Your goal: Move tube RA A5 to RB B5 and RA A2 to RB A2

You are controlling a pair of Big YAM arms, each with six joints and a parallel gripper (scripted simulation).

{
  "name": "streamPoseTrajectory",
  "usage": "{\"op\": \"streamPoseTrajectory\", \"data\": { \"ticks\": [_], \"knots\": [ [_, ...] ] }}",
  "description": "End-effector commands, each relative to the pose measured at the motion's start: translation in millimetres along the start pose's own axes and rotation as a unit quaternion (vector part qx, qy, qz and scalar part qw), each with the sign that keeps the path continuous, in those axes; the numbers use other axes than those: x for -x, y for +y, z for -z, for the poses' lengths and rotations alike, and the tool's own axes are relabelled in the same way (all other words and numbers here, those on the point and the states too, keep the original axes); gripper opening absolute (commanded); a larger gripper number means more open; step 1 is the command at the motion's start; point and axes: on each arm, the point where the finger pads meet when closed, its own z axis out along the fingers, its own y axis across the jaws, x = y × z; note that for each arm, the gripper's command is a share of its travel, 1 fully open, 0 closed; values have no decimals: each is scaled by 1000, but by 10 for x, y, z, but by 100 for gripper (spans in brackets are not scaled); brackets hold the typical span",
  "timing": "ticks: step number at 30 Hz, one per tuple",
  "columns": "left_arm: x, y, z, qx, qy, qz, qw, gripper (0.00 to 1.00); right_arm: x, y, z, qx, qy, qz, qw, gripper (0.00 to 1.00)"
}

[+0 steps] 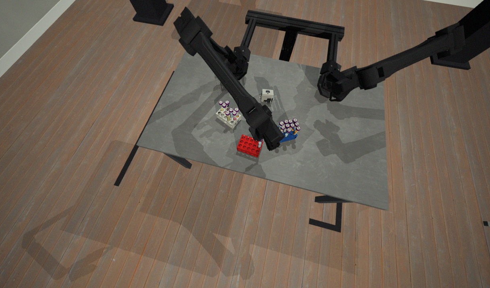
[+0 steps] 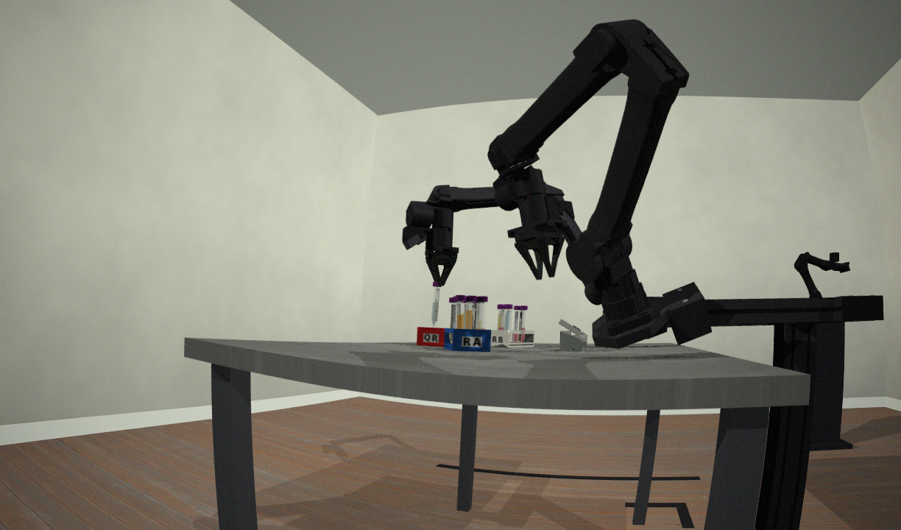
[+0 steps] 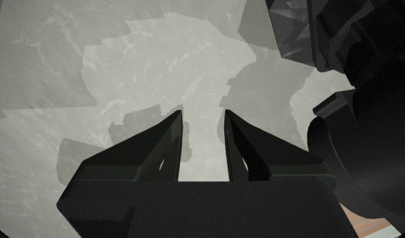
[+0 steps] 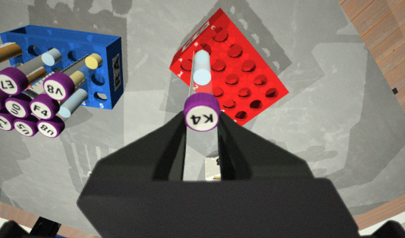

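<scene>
My right gripper [image 4: 202, 118] [image 2: 439, 283] is shut on the purple-capped tube K4 [image 4: 202, 76] [image 2: 436, 304]. The tube hangs upright, its lower end just above the red rack QR [image 4: 269, 82] [image 2: 430, 336] [image 1: 248, 150], near its column 1 end. The blue rack RA [image 4: 118, 53] [image 2: 467, 340] [image 1: 289, 138] holds several purple-capped tubes; its well A5 [image 4: 100, 96] shows empty. The white rack RB [image 1: 226, 122] [image 2: 520, 342] holds several tubes; its well letters are too small to read. My left gripper [image 3: 203, 118] [image 2: 547, 277] is partly open and empty, high above the table.
The light grey DONE box [image 1: 267, 94] [image 2: 573, 340] stands between the racks and the arm bases. In the right wrist view RA stands left of QR. In the top view the right forearm [image 1: 235, 87] passes over the table between RB and the box.
</scene>
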Motion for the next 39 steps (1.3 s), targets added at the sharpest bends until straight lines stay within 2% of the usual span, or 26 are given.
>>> {"op": "streamPoseTrajectory", "data": {
  "ticks": [1,3,8,11,12,14,20,23,28,29,30,33,37,39],
  "knots": [
    [-7,79,95,12,-4,5,1000,30,157,-172,234,3,-22,-26,999,0],
    [-7,79,95,12,-4,5,1000,30,161,-153,202,3,-17,-24,1000,0],
    [-7,79,95,12,-4,5,1000,30,174,-25,356,3,-26,-13,1000,0],
    [-7,79,95,12,-4,5,1000,30,172,-31,380,4,-27,-13,1000,0],
    [-7,79,95,12,-4,5,1000,30,158,-204,289,3,-18,-29,999,0],
    [-7,79,95,12,-4,5,1000,30,153,-223,325,3,-20,-30,999,0],
    [-7,79,95,12,-4,5,1000,30,168,-38,441,3,-25,-13,1000,0],
    [-7,79,95,12,-4,5,1000,30,160,-95,484,4,-26,-19,999,0],
    [-7,79,95,12,-4,5,1000,30,156,-145,473,4,-22,-23,999,0],
    [-7,79,95,12,-4,5,1000,30,171,-58,491,4,-27,-19,999,0],
    [-7,79,95,12,-4,5,1000,30,17,58,386,2,-15,-6,1000,0],
    [-7,79,95,12,-4,5,1000,30,-15,86,402,3,-20,-9,1000,0],
    [-7,79,95,12,-4,5,1000,30,-63,77,214,2,-4,-15,1000,0],
    [-7,79,95,12,-4,5,1000,30,-87,109,287,3,-13,-15,1000,0]
  ]
}}
